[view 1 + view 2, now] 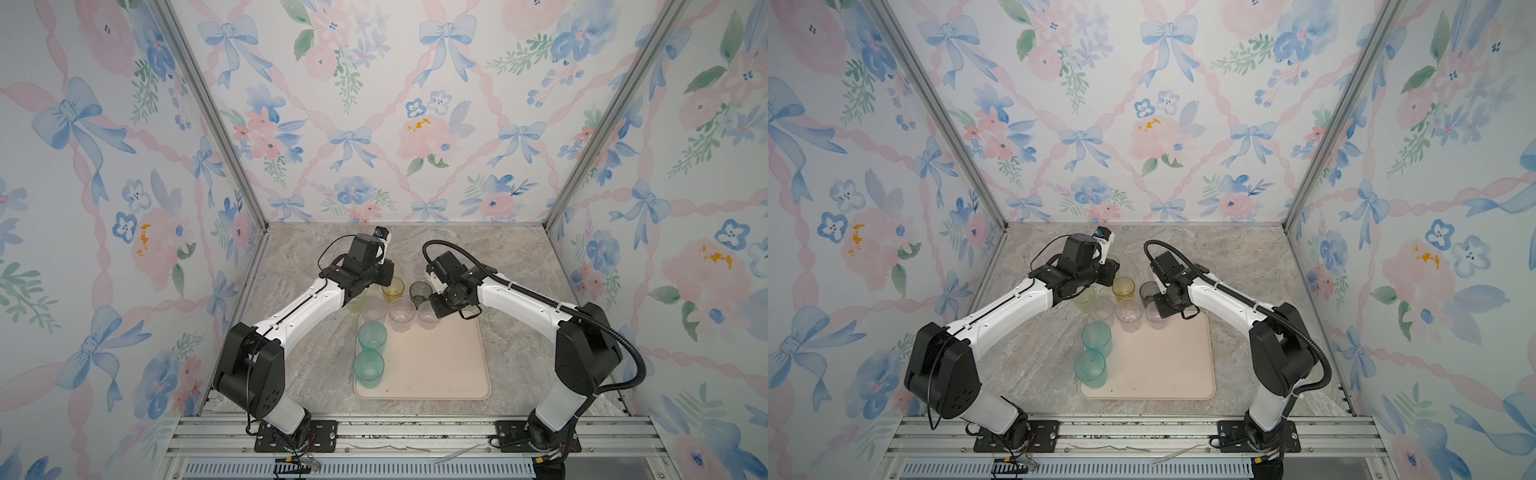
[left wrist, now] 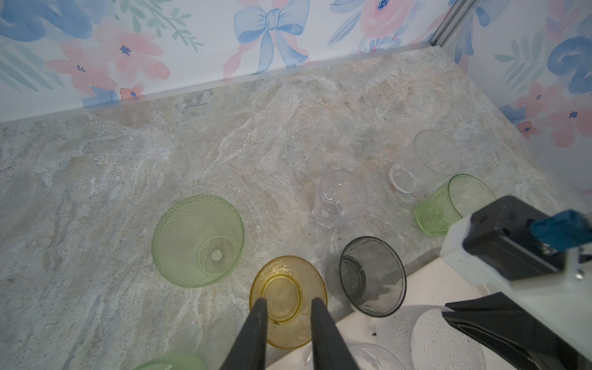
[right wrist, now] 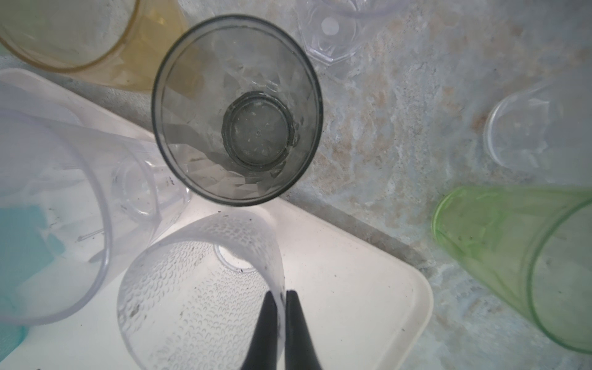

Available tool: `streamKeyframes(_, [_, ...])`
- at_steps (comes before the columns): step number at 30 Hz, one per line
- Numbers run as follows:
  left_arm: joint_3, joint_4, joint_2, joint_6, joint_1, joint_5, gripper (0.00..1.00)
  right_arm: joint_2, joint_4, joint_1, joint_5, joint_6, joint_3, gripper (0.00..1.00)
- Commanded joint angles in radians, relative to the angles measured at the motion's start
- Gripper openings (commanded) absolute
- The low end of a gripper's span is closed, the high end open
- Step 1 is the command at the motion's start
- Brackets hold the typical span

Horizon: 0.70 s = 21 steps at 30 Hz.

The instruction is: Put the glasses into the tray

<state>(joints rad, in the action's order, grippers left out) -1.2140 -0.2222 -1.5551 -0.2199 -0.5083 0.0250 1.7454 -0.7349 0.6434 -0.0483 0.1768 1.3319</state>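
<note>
Right fingers [image 3: 265, 333] astride clear dimpled tumbler [image 3: 179, 288]

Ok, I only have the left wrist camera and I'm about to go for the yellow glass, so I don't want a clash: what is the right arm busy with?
Observer: The right arm's jaws are shut on the rim of a dimpled clear glass, by the far edge of the tray.
Operator: And what's in the tray nearer to us? I can't see that part.
Observer: Two teal glasses stand upright along its left edge, one behind the other.
Operator: Is there room left for the yellow glass?
Observer: Yes. In both top views the tray's middle and near right side lie bare.
</note>
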Motion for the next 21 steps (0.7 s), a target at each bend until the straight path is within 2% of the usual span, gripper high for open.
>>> streamKeyframes(1, [-0.024, 0.006, -0.008, 0.017, -0.005, 0.014, 0.28, 0.023, 0.012, 0.004, 0.014, 0.017, -0.017, 0.04])
streamKeyframes(10, [-0.025, 0.006, -0.006, 0.014, -0.004, 0.021, 0.28, 0.029, 0.017, 0.002, 0.019, 0.021, -0.019, 0.07])
streamKeyframes(15, [-0.031, 0.004, -0.013, 0.016, -0.007, 0.029, 0.29, 0.014, 0.01, 0.001, 0.022, 0.02, -0.02, 0.2])
streamKeyframes(21, [-0.082, -0.028, -0.041, 0.033, -0.025, 0.018, 0.28, -0.074, -0.003, -0.034, 0.044, 0.011, -0.006, 0.29])
